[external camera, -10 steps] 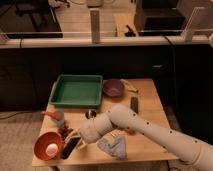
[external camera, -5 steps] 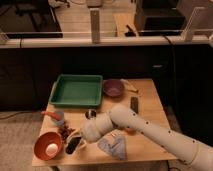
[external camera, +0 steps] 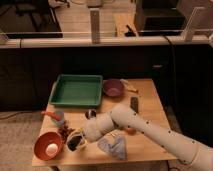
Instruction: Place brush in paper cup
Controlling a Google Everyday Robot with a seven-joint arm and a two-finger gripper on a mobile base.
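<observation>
The small white paper cup (external camera: 75, 141) with a dark inside stands near the table's front left, just right of the orange bowl (external camera: 48, 146). My gripper (external camera: 84, 134) is right at the cup's upper right rim, at the end of the white arm that comes in from the lower right. A dark shape fills the cup's mouth. I cannot tell the brush apart from it, and the gripper hides whatever it may hold.
The orange bowl holds a white ball. A light blue cup (external camera: 59, 118) stands behind it, and a green tray (external camera: 77, 90) and a purple bowl (external camera: 113, 88) at the back. A black block (external camera: 134, 103) and a grey-blue cloth (external camera: 114, 147) lie on the wooden table (external camera: 150, 115).
My gripper and the dark shape at the cup have shifted slightly right and up. The other objects have not moved.
</observation>
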